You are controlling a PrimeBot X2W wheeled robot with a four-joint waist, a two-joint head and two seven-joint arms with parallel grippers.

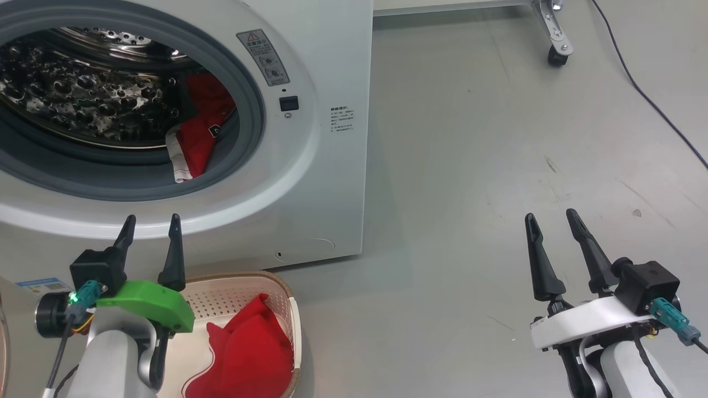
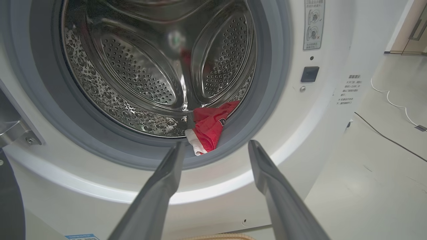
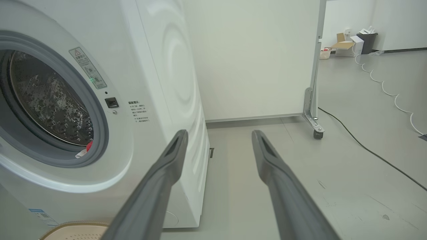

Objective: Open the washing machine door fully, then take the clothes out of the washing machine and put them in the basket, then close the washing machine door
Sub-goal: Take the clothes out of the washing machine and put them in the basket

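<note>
- Head view: the washing machine [image 1: 310,166] has its opening uncovered. One of the red clothes [image 1: 202,132] lies at the right of the steel drum [image 1: 83,94], draped onto the grey seal [image 1: 243,138]. The cream basket [image 1: 291,309] stands on the floor just before the machine and holds a red garment [image 1: 249,348]. The left gripper [image 1: 152,218] hovers above the basket's left end with its fingers apart and empty. The right gripper [image 1: 550,214] is well off to the right over bare floor, also spread and holding nothing.
- Judgement: the unloading step is in hand, with one piece in the basket and at least one to fetch.
- Left wrist view: the left gripper [image 2: 217,144] points at the red-and-white garment [image 2: 210,125] on the drum's lower lip. The next move calls for reaching in past the seal and pinching a thick fold. A dark edge at the lower left may be the washing machine door [image 2: 10,200]; closing it comes last.
- Right wrist view: the right gripper [image 3: 219,132] aims past the machine's corner, fingers parted. A sliver of red [image 3: 88,146] shows at the seal, and the basket's rim [image 3: 76,228] below.
</note>
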